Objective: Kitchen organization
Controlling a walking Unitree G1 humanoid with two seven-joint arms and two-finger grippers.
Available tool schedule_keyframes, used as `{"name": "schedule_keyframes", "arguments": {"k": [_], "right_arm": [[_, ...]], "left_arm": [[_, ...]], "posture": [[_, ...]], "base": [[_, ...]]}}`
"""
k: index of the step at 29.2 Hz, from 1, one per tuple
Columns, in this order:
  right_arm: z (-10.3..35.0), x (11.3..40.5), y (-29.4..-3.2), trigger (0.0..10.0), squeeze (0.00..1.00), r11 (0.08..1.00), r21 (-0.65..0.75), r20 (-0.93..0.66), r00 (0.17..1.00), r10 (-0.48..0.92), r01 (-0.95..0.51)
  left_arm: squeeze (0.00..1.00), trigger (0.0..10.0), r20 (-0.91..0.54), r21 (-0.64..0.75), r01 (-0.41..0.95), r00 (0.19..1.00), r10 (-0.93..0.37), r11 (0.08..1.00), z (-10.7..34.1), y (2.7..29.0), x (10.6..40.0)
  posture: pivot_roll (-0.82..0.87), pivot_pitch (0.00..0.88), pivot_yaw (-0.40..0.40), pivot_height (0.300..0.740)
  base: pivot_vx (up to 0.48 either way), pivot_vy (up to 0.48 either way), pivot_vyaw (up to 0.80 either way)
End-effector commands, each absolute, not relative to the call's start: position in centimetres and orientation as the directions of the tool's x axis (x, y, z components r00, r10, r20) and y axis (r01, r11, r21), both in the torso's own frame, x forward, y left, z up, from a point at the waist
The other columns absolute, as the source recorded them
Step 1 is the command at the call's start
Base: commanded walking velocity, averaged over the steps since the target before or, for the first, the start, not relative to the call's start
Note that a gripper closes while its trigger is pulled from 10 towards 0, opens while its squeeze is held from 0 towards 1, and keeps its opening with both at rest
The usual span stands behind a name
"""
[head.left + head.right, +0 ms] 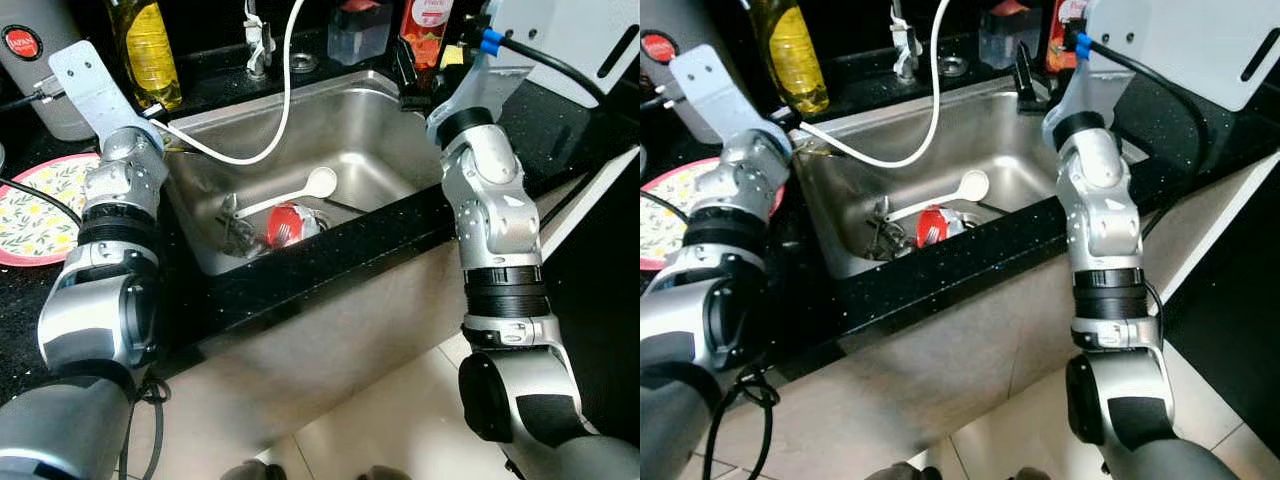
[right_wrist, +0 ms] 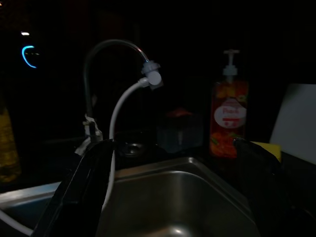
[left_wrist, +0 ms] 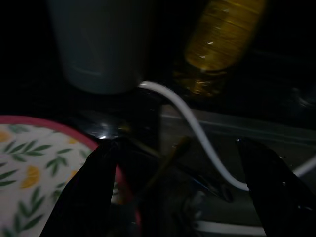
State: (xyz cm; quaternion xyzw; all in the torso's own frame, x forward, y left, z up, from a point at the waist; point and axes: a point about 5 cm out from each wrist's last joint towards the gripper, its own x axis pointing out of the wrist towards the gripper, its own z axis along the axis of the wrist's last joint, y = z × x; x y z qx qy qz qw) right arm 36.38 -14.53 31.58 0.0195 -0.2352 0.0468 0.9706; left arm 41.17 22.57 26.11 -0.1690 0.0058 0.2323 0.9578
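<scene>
Both silver arms fill the foreground, reaching over the black counter edge [image 1: 330, 262] to the sink [image 1: 370, 130]

Left gripper [image 3: 177, 163]: fingers spread wide, nothing held, hovering at the sink's left rim just beside the patterned plate [image 1: 40, 205]. White hose [image 1: 285, 100] runs between the fingers in the wrist view, oil bottle [image 1: 148, 50] and grey canister [image 3: 101, 44] beyond

Right gripper [image 2: 173, 158]: fingers apart, empty, at the sink's right rear corner, pointing across the basin at the faucet [image 2: 106, 54] and soap dispenser [image 2: 228, 116]

Items sit in the basin bottom: white ladle [image 1: 305, 190], a red item [image 1: 285, 225], some metal utensils [image 1: 237, 228] beside it

Judgement: approach step, nothing grasped yet. Next move is probably the left gripper to the plate and utensils at the sink's left rim, clearing the hose
</scene>
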Motion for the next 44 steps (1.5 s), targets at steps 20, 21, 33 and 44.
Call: {"name": "schedule_keyframes", "arguments": {"k": [20,21,33,44], "right_arm": [[31.3,36.5,-14.1,10.0,0.0,0.993,0.019,0.441,0.892,0.099,-0.12],[31.3,36.5,-14.1,10.0,0.0,0.993,0.021,0.442,0.892,0.097,-0.119],[31.3,36.6,-13.7,10.0,0.0,0.991,0.032,0.444,0.89,0.106,-0.133],[31.3,36.8,-13.1,10.0,0.0,0.987,0.039,0.445,0.888,0.12,-0.153]], "left_arm": [[0.0,10.0,-0.225,-0.326,-0.551,0.835,0.503,0.768,21.4,24.6,40.2],[0.0,10.0,-0.239,-0.337,-0.547,0.837,0.493,0.766,21.1,24.5,40.2],[0.0,0.0,-0.26,-0.375,-0.553,0.833,0.488,0.744,19.6,25.3,39.6],[0.0,0.0,-0.04,-0.296,-0.457,0.883,0.467,0.839,22.1,25.5,39.1]], "posture": [[-0.03,0.0,0.034,0.74],[-0.03,0.0,0.037,0.74],[-0.01,0.0,0.032,0.74],[0.01,0.0,0.025,0.74]], "base": [[0.0,0.0,0.0],[0.0,0.0,0.0],[0.0,0.0,0.0],[0.0,0.0,0.0]]}}
